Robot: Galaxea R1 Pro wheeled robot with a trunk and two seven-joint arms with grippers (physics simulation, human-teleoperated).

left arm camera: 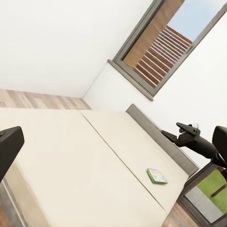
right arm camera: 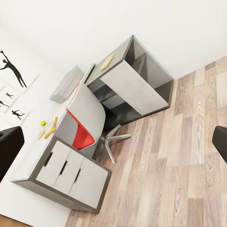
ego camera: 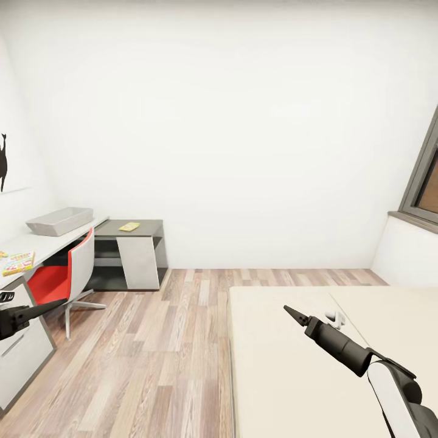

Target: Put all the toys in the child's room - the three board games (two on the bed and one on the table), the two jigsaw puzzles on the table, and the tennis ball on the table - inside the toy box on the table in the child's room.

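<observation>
Head view — toy box (ego camera: 59, 220) pale grey, shallow, on table (ego camera: 42, 244).

1. The left arm reached in from the head view's left edge, dark and nearly level, ending in the left gripper (ego camera: 56, 302), whose slim fingers stood wide apart, aimed toward the room's middle.
2. The right arm rose from the lower right corner: a white forearm segment, then a black cylindrical wrist.
3. The right gripper (ego camera: 288, 310) pointed up and to the left, its black fingers spread wide open.
4. In the left wrist view the right gripper (left arm camera: 181, 126) showed side-on, its fingers apart from each other, with nothing between them.
5. Both arms were spread well apart, neither gripper carrying anything.
</observation>
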